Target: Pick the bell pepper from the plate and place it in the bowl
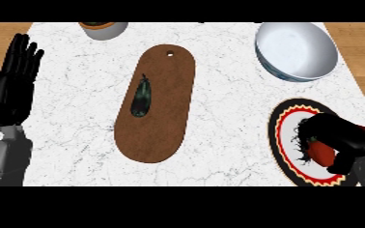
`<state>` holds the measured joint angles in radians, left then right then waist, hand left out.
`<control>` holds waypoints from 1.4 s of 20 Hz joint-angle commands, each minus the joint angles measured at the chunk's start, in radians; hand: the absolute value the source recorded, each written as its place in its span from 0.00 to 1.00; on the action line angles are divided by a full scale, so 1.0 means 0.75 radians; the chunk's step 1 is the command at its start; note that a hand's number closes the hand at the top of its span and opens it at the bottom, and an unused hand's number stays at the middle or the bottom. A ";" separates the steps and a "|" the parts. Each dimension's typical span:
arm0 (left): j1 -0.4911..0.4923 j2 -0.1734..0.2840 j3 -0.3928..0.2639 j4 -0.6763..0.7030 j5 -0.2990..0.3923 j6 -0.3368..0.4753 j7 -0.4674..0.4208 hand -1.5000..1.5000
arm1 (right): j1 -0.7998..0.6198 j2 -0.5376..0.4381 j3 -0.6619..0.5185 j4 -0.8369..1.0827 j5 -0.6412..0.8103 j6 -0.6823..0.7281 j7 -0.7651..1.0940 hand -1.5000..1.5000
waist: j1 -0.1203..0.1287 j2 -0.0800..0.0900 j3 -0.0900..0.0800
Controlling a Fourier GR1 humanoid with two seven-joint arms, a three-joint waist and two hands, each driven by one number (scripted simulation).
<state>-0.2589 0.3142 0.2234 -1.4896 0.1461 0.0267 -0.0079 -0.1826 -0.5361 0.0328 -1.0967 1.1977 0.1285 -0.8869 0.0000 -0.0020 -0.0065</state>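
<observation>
A red bell pepper lies on the round plate with a black, red and yellow rim at the lower right. My right hand sits over the plate with its fingers and thumb curled round the pepper, hiding most of it. The white bowl with a blue outer wall stands at the upper right, beyond the plate and apart from it. At the left edge my left hand rests open, fingers pointing up.
A long brown cutting board lies in the middle of the marble counter, with a dark green vegetable on it. A grey pot with an orange inside stands at the top left edge.
</observation>
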 commanded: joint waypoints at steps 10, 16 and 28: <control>0.048 0.033 0.058 -0.008 0.022 -0.016 -0.022 0.50 | 0.092 -0.384 -0.808 0.523 -0.260 0.053 0.617 1.00 | -0.059 0.010 0.013; -0.023 -0.015 -0.001 0.020 -0.010 0.012 0.005 0.50 | 0.078 -0.505 -0.954 0.651 -0.303 -0.124 0.679 1.00 | -0.015 0.005 0.011; 0.062 -0.040 -0.002 -0.052 -0.023 0.020 -0.010 0.50 | -0.058 -0.698 -1.091 0.297 -0.593 0.206 0.583 1.00 | -0.011 -0.006 0.004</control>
<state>-0.2333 0.3047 0.2265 -1.5209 0.1357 0.0321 0.0060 -0.1791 -1.0331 -0.7660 -0.7574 0.8150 0.1952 -0.4724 -0.0098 -0.0045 -0.0013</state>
